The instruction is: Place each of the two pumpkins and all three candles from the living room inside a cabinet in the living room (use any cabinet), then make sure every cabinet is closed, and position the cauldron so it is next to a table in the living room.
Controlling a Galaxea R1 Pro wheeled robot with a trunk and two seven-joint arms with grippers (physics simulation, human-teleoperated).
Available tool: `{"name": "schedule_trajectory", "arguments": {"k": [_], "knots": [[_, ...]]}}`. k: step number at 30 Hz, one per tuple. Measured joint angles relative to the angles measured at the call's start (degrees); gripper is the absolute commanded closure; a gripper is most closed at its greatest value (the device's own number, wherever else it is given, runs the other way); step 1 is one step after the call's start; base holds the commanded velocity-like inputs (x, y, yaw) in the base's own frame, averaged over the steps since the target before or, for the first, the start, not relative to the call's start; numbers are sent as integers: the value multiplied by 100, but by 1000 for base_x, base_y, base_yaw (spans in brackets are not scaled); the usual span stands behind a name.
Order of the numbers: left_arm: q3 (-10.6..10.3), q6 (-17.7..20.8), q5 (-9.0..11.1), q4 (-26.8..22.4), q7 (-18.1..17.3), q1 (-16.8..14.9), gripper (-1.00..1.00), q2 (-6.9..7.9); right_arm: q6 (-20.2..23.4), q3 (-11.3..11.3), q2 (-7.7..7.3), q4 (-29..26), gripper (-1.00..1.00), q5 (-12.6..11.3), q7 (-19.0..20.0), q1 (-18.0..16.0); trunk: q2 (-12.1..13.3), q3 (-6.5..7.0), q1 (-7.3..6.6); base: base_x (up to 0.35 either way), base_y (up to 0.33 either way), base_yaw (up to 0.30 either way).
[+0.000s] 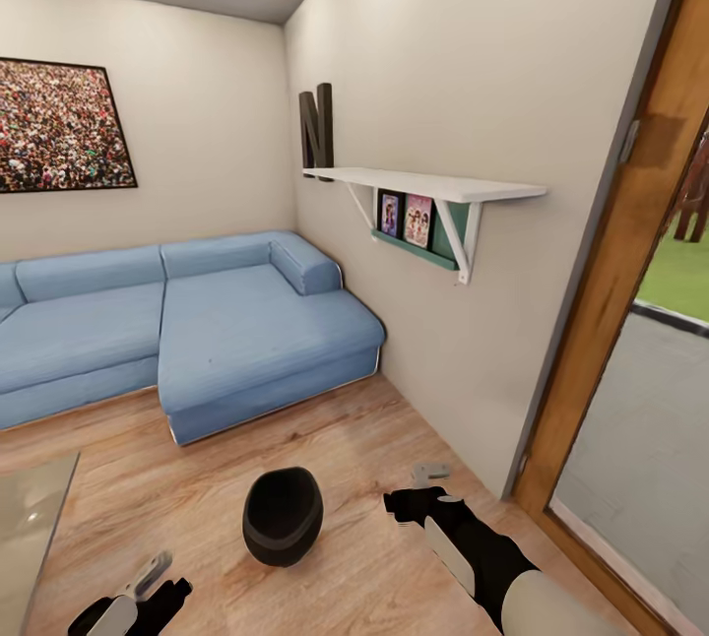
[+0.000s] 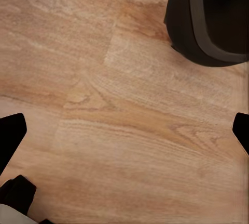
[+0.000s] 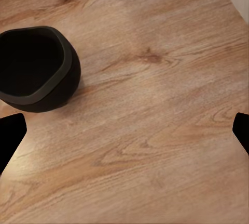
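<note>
The cauldron, black and round, sits on the floor between two released hands; the desk is cut off.

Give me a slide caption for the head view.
Black cauldron on the wooden floor between both arms, blue sofa behind.

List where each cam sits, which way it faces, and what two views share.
Head: on the robot's head, looking forward and down at the sofa, the cauldron on the floor, left gripper, right gripper.
Left wrist: on the left arm, aimed at the floor; dark fingertips at the edges.
Right wrist: on the right arm, aimed at the floor.
Shared: the cauldron, in all three.
</note>
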Motion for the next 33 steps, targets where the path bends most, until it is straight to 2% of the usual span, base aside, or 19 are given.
{"name": "schedule_trajectory", "arguments": {"k": [4, 20, 33], "knots": [[0, 0, 1, 0, 0, 0, -100, 0, 7, 0, 2, 2, -100, 7, 8, 0, 0, 0, 1, 229, 0, 0], [0, 0, 1, 0, 0, 0, -100, 0, 19, 0, 4, -4, -100, -20, 14, 0, 0, 0, 3, 58, 0, 6], [0, 0, 2, -2, 0, 1, -100, 0, 19, 0, 13, -3, -100, -34, 2, -1, 1, 0, 3, 13, -1, 238]]}}
